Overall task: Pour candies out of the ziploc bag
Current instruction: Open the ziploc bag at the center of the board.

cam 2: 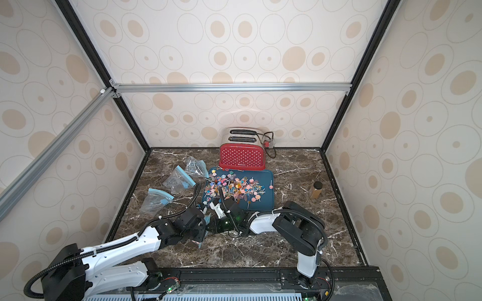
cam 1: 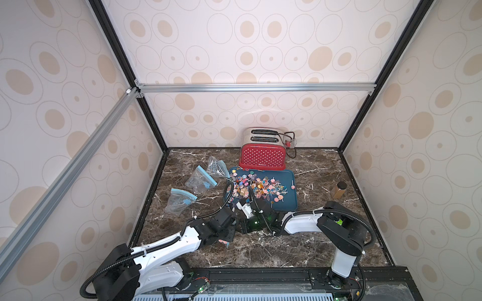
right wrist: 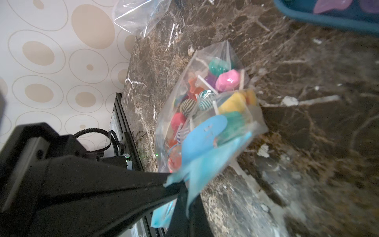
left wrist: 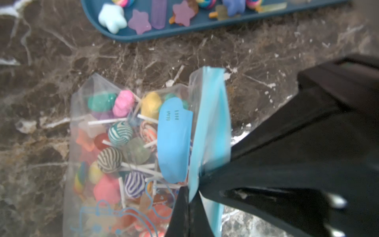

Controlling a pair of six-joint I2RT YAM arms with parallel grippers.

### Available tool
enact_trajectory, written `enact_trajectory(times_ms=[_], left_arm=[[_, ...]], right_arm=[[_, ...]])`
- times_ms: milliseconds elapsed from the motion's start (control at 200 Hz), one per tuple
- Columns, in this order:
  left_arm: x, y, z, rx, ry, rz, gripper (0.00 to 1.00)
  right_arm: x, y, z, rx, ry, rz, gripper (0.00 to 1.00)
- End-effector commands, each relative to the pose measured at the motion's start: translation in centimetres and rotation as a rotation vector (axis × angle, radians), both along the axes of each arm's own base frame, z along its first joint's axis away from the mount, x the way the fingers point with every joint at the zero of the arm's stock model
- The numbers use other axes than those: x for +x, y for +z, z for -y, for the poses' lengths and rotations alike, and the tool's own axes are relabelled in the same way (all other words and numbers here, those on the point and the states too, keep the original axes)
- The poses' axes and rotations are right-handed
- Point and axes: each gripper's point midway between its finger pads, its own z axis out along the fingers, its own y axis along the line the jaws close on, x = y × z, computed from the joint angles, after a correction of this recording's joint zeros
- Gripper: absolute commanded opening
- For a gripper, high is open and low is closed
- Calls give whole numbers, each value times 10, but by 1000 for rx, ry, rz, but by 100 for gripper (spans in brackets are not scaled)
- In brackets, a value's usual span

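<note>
Dark brown marble with white veins forms the desk (cam 1: 287, 247), and over it, just short of the near left corner of a blue tray (cam 1: 288, 202), is the clear ziploc bag (left wrist: 82, 115). The candies (left wrist: 120, 133) inside it are lollipops on thin white sticks, some striped, some star-shaped, in pink, yellow, green and red. Along the bag's mouth runs a light blue zip strip (left wrist: 211, 127) with a blue printed label patch below it. The left tool (left wrist: 190, 192) has its jaws pinched tight on that strip, and the right tool (right wrist: 182, 184) is likewise clamped on the blue edge of the same bag, so both hold it at the mouth. Whether the bag's bottom rests on the desk cannot be told. In both top views the two arms meet over the bag and hide most of it. A heap of loose lollipops (cam 1: 258, 187) lies on the tray. Behind the tray stands a red dotted toaster (cam 1: 262, 155). Three empty clear bags (cam 1: 200, 179) lie left of the tray, and a brown bottle (cam 1: 339, 190) stands well to its right.
</note>
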Motion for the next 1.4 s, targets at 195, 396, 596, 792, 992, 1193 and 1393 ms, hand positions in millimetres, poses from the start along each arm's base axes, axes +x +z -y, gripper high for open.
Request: enact_trajectory(times_ms=[195,396,596,792,992,1193,1393], left_arm=[[18,11,8,-56,68,65,0],[28,17,1,-67,171,102,0],[34,9,4,-92,233,98,0],[37,12,7,-112,241,102,0],[35,40,10,-134,203,114,0],[27,58,-7,-23,177,106,0],[22,65,-20,72,157,85,0]], right_arm=[[-6,-1,-14,-101,-14,21,0],[-7,-36,3,-335,-123,-56,0],[-11,-55,12,-470,-171,-98,0],[-7,-47,20,-504,-196,-58,0],[-3,-37,34,-538,-206,1,0],[0,-30,51,-593,-218,53,0],[4,-27,70,-666,-235,98,0]])
